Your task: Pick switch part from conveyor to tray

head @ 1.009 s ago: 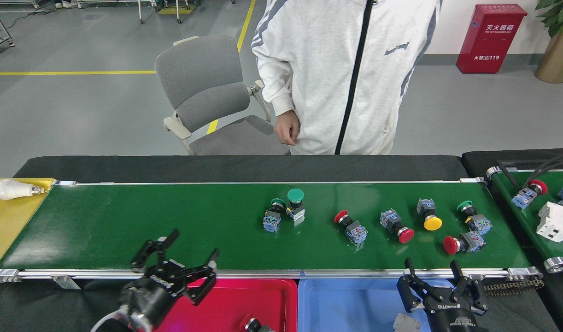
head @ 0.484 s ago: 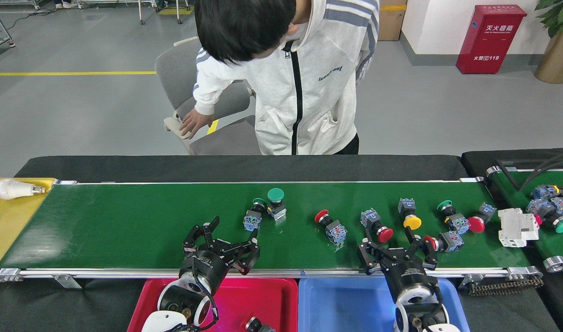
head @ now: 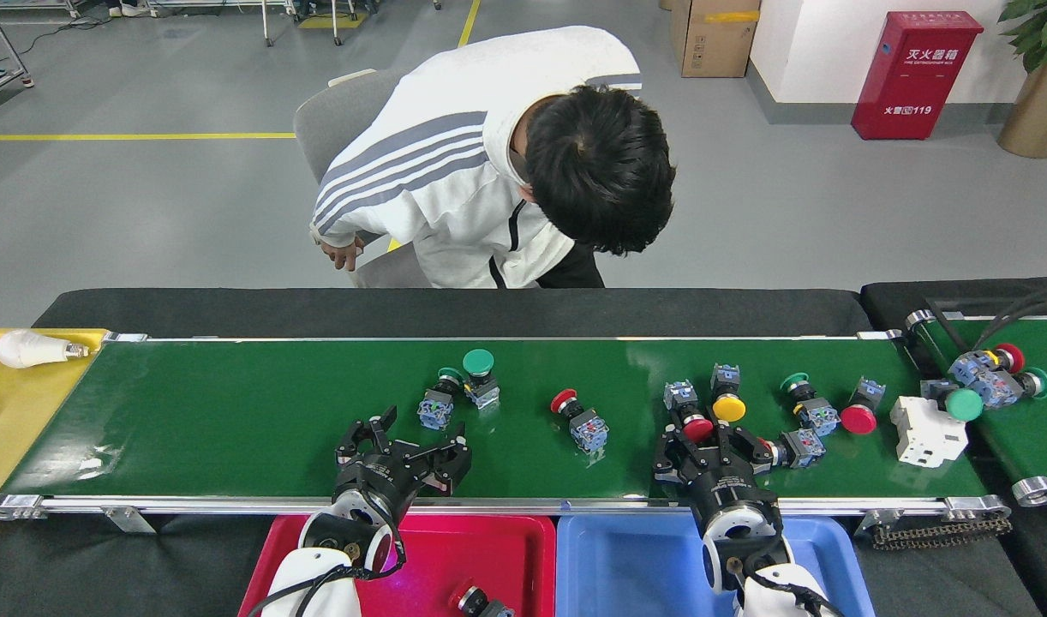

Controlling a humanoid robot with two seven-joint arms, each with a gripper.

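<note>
Bulb (head: 28, 349), white, lying on the yellow sheet (head: 18, 420) at far left, just off the belt end.

Conveyor (head: 232, 411), long glossy green belt with silver rails, crossing the bench (head: 455, 310).

Left tool (head: 401, 447), black, over the belt's near edge, fingers spread wide, nothing held.

Red tray (head: 489, 548), below the near rail, one red-capped part (head: 476, 600) in it at the lower edge.

Green-capped switch pair (head: 459, 390), touching each other, just beyond the left tool.

Red-capped switch (head: 579, 420), alone at mid-belt.

Blue tray (head: 626, 566), next to the red tray.

Right tool (head: 714, 446), black, fingers set around or just before a red-capped part (head: 688, 413); contact cannot be told.

Yellow-capped switch (head: 726, 396), just beside that red-capped part.

Further switch parts (head: 819, 413), green- and red-capped, clustered to the right.

White block (head: 926, 430), at the belt's right end.

Short green belt (head: 1016, 428), far right, carrying more parts (head: 990, 377).

Person (head: 489, 171), white jacket, bent over beyond the bench.
</note>
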